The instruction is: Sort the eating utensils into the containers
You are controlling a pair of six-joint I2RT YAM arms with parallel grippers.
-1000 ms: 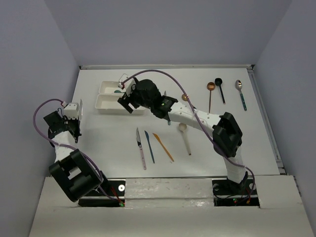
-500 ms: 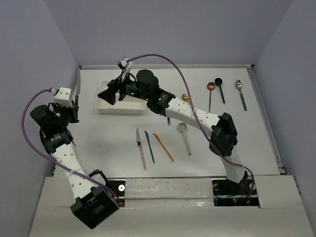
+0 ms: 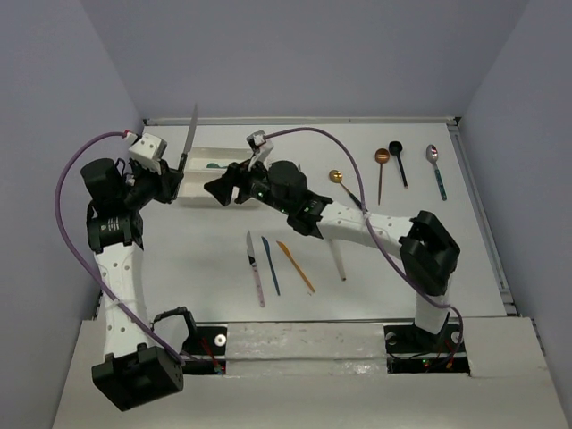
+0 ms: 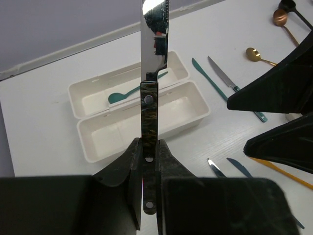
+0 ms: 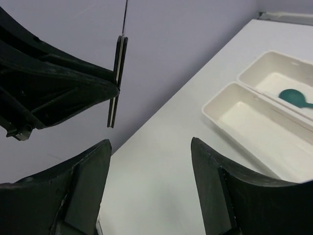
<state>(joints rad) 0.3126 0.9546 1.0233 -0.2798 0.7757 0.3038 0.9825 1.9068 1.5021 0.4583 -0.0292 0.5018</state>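
We note the left gripper (image 4: 150, 147), clamped on the black-handled knife (image 4: 149, 105), has swung it upright beside the containers (image 4: 93, 147), while the right gripper (image 5: 149, 161), jaws apart and empty, has backed off, so handing the knife over to the right gripper looks next.

No legible text, seemingly anywhere.

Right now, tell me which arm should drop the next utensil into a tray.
Right, after it takes the knife from the left. The left fingers are shut on the knife, raised near the empty tray. The right fingers hang open, holding nothing.
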